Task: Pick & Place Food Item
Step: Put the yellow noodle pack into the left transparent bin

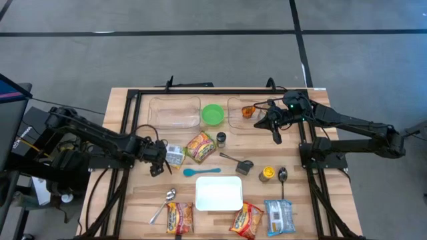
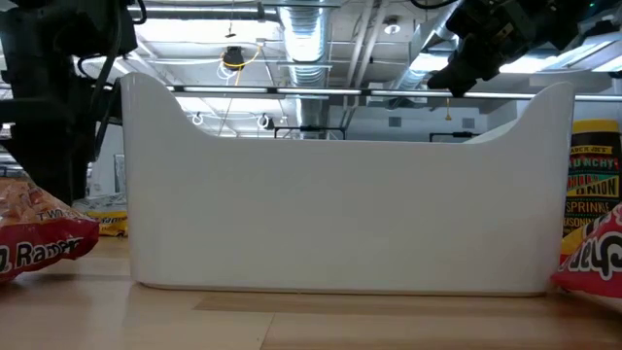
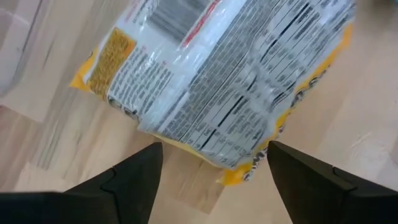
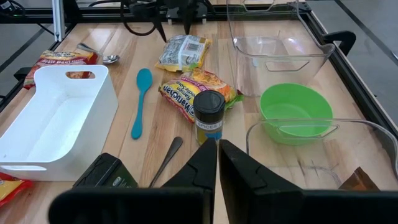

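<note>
Nearest lay three food packets in a row: two red-and-yellow noodle packs (image 1: 179, 217) (image 1: 246, 221) and one blue-white packet (image 1: 279, 217). Behind them stood one white bin (image 1: 219, 193). Farther left, the left gripper (image 1: 158, 160) hovered with fingers spread wide, empty, just beside the yellow-edged packet (image 1: 174, 155); that packet looked light, soft and crinkly, its film slippery, best pinched across an edge. Farthest right, the right gripper (image 1: 276, 134) hung shut, holding nothing.
</note>
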`<state>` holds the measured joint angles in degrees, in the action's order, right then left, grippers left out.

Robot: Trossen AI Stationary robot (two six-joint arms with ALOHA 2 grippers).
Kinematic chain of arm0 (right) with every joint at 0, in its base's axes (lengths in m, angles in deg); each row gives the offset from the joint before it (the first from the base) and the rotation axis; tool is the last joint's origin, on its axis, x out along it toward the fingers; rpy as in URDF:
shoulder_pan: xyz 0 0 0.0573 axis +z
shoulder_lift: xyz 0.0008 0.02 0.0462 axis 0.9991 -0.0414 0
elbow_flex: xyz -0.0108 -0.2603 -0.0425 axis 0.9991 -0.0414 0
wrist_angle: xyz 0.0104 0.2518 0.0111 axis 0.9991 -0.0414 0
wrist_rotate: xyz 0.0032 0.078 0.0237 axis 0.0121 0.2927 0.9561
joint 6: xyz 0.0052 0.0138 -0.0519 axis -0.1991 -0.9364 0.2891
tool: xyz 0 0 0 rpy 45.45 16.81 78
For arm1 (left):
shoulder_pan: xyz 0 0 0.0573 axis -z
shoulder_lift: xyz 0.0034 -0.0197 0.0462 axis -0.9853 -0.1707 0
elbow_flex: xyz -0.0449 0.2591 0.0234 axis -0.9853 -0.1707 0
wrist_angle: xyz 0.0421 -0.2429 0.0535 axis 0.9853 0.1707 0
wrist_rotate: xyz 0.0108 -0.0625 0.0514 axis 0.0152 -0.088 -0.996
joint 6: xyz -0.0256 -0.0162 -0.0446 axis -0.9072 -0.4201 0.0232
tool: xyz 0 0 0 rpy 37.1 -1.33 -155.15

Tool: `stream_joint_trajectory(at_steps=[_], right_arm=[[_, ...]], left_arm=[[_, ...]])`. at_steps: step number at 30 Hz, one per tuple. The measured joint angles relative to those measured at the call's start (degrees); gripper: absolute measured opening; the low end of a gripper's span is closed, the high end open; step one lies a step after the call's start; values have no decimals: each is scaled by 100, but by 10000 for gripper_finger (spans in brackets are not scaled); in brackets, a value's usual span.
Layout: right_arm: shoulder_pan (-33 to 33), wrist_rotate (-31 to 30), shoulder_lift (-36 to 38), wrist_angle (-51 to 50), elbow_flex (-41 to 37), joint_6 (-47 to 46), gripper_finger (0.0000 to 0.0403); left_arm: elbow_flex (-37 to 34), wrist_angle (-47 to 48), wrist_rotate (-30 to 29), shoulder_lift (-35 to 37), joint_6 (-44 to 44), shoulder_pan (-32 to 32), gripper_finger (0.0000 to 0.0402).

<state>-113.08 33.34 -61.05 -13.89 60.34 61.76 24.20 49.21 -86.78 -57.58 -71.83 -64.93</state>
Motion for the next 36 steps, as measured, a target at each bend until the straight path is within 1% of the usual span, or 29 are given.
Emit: stream_joint_trajectory(at_steps=[7,11,14,18,29,36], right_arm=[[0,0,0,-1,0,0,13],[0,0,0,0,0,0,13],[0,0,0,0,0,0,13],[0,0,0,-1,0,0,13],[0,0,0,-1,0,0,13],[0,0,0,-1,0,0,13]], left_arm=[[-422,-277,6,0,0,0,285],[-510,-397,7,2,62,0,284],[-511,-440,9,2,167,0,274],[-512,-511,15,2,182,0,248],[-512,-514,15,0,190,0,153],[-512,-518,13,1,190,0,101]])
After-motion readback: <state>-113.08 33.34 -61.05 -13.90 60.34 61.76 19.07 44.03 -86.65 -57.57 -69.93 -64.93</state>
